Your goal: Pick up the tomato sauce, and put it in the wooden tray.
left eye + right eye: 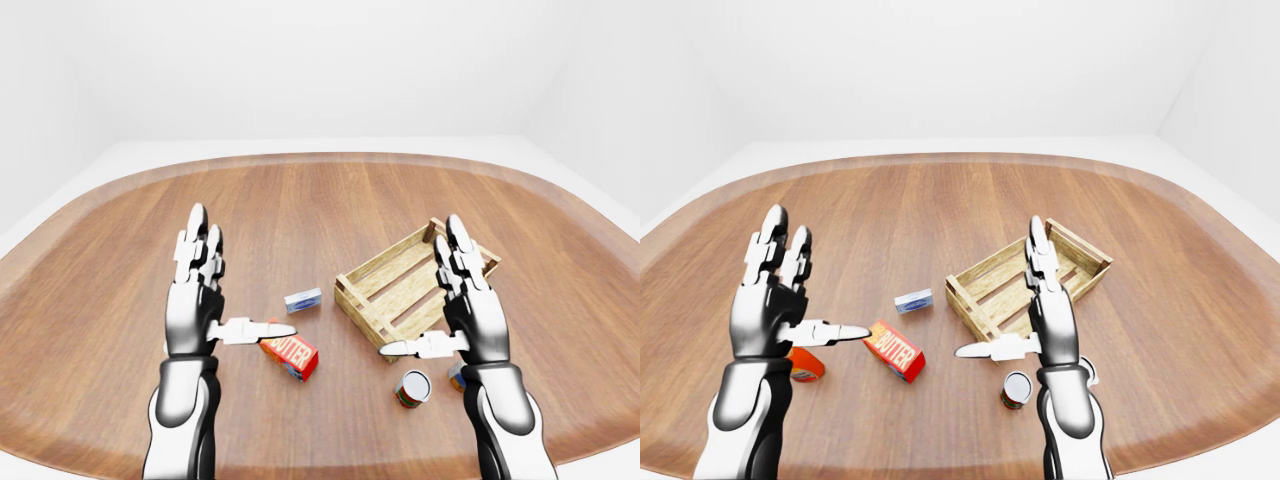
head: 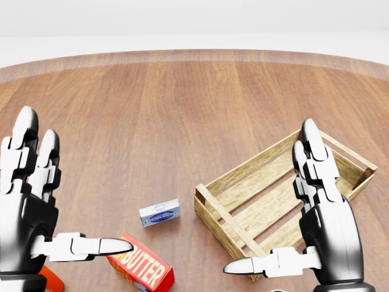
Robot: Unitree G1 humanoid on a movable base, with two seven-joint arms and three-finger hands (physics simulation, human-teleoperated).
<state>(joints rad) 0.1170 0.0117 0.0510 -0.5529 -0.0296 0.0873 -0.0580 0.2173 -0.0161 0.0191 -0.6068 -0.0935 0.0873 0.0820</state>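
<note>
A small can (image 1: 413,388) with a red and green label and a pale lid, which I take for the tomato sauce, stands on the table just below the wooden tray (image 1: 385,262). The tray is a slatted crate with nothing in it. My right hand (image 1: 420,290) hovers open over the tray's near corner, above the can, with its fingers straight and its thumb out to the left. My left hand (image 1: 238,282) is open too, held to the left of the butter box. Neither hand touches anything.
A red butter box (image 2: 143,267) lies below a small blue and white box (image 2: 159,213), left of the tray. An orange bottle (image 1: 805,365) lies under my left hand. Another small item (image 1: 457,377) peeks out behind my right wrist. The round wooden table (image 1: 320,200) stretches beyond.
</note>
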